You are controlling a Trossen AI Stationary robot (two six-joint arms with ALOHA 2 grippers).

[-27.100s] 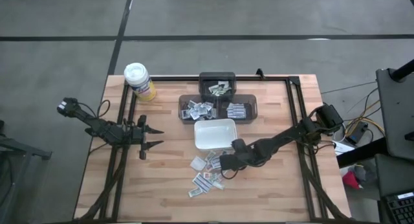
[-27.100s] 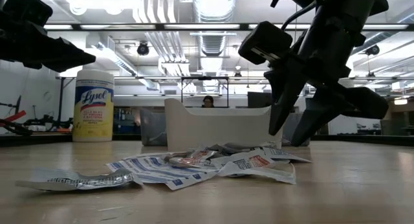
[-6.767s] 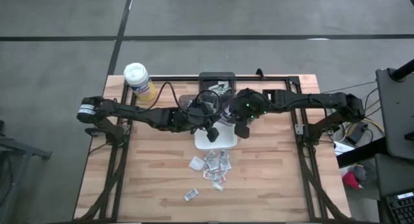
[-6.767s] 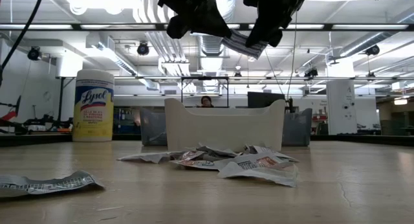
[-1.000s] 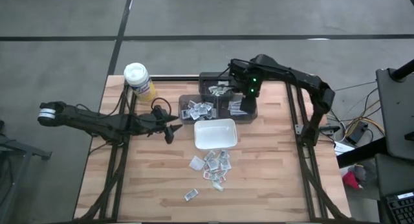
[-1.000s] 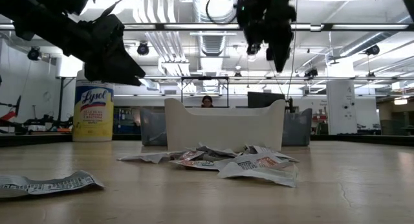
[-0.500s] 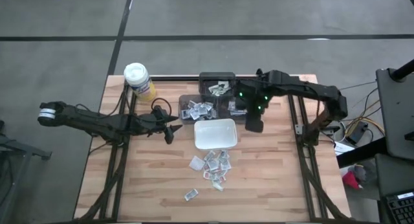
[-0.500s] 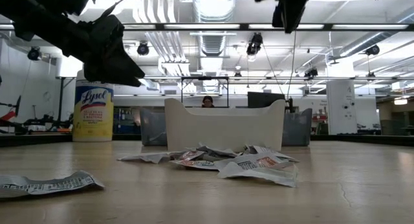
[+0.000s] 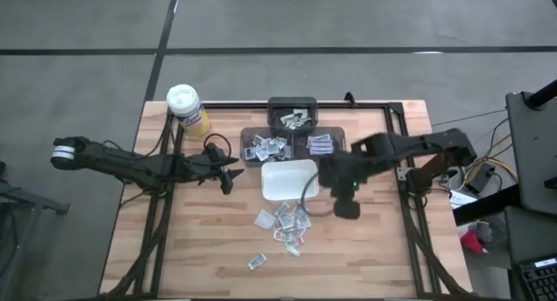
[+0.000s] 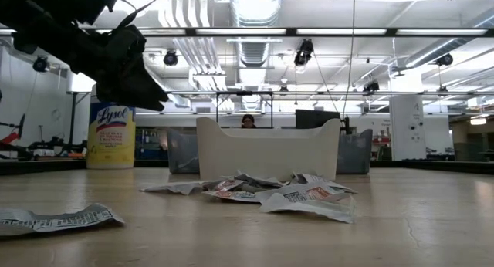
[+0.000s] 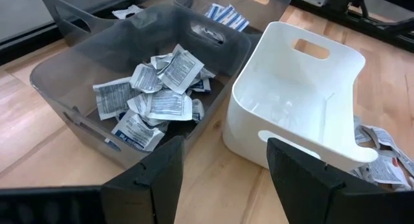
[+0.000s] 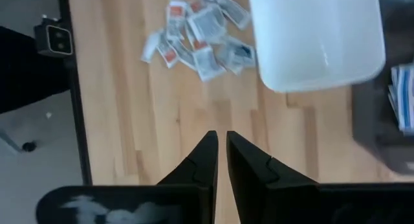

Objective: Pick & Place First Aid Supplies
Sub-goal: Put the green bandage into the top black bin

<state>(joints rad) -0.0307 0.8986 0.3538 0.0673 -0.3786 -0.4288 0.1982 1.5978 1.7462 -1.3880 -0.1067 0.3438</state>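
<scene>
Two claws above a wooden bench (image 9: 191,240) bearing first aid packets (image 9: 285,223), a white dish (image 9: 289,180) and grey bins.

The right claw (image 12: 220,160), at centre right of the high view just right of the white dish, is empty, its fingers almost together with a thin gap between them. The left claw (image 11: 223,166), at centre left of that view, is partly open and grasps nothing. Loose packets lie in a heap just below the white dish in the high view, with one stray packet (image 9: 257,261) lower left. More packets fill the grey bin (image 11: 90,75) above the dish; the yellow canister (image 9: 186,108) stands upper left.
</scene>
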